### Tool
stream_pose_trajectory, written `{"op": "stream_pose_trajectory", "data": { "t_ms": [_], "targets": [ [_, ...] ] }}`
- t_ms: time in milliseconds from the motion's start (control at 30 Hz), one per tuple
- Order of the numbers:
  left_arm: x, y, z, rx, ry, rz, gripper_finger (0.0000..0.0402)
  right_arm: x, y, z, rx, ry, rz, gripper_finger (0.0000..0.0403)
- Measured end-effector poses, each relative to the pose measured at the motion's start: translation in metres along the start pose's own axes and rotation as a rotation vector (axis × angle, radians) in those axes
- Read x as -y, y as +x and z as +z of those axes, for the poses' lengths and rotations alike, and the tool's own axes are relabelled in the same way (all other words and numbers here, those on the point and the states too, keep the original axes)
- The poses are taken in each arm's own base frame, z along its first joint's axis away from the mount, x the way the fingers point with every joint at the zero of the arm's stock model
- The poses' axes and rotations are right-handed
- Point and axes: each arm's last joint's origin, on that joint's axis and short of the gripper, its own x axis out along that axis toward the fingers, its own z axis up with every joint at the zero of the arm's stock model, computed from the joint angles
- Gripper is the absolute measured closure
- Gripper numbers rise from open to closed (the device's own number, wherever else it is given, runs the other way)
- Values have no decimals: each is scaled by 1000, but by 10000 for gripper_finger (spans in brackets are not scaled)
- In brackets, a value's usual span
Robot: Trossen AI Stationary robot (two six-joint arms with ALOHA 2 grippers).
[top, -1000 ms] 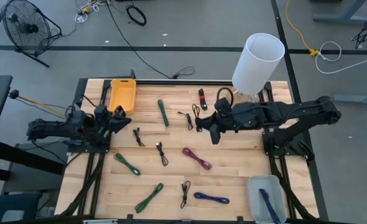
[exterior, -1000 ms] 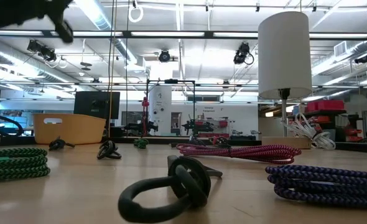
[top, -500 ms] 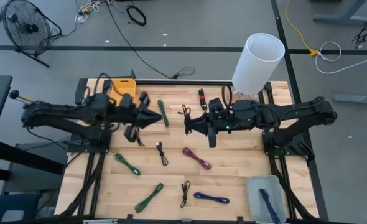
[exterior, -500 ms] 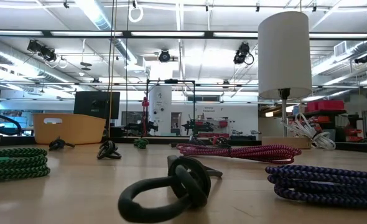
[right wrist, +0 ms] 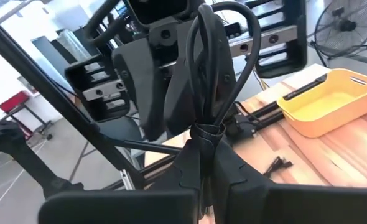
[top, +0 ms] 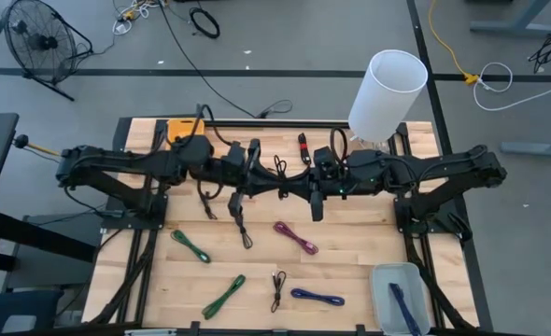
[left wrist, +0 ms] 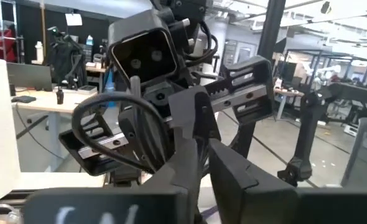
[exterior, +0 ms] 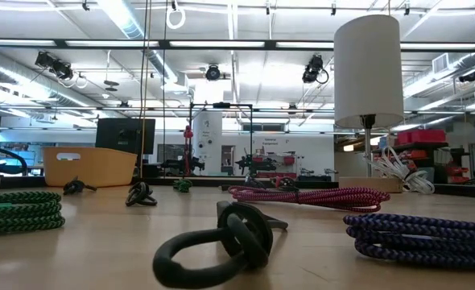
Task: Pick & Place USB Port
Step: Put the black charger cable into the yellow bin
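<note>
Claws are meeting nose to nose above the wooden table [top: 350, 252]: the right claw [top: 285, 187] is pinching a coiled black USB cable [right wrist: 218, 74], loop pointing up and toward the table's far side in front of the left claw [top: 254, 177], whose fingers are seemingly flanking it, barely parted.

I see a white lamp shade [top: 388, 93] standing over my worktop's [top: 350, 271] far right corner, and a black floor fan [top: 35, 39] on the grey floor beyond the far left corner. A yellow cable [top: 448, 42] trails across the floor there.
</note>
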Motion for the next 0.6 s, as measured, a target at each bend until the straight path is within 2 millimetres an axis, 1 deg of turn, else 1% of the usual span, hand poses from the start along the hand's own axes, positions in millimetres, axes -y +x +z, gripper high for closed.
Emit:
{"op": "stream_pose_trajectory", "data": {
  "t_ms": [200, 300, 400, 500, 600],
  "targets": [
    [-2, -1, 0, 1, 13, 51, 272, 2, -3, -1, -21, -6, -27, 399],
    [-3, -3, 3, 10, 31, 72, 245, 2, -4, -1, -25, -7, -29, 399],
    [-3, -8, 6, 7, 34, 110, 232, 3, -6, 0, -20, -7, -39, 399],
    [-3, -15, 11, 5, 33, 167, 230, 3, -12, 3, -16, -8, -33, 399],
    [-5, -17, 11, 2, 19, 216, 230, 1, -16, 7, 1, -13, -21, 401]
  ]
}}
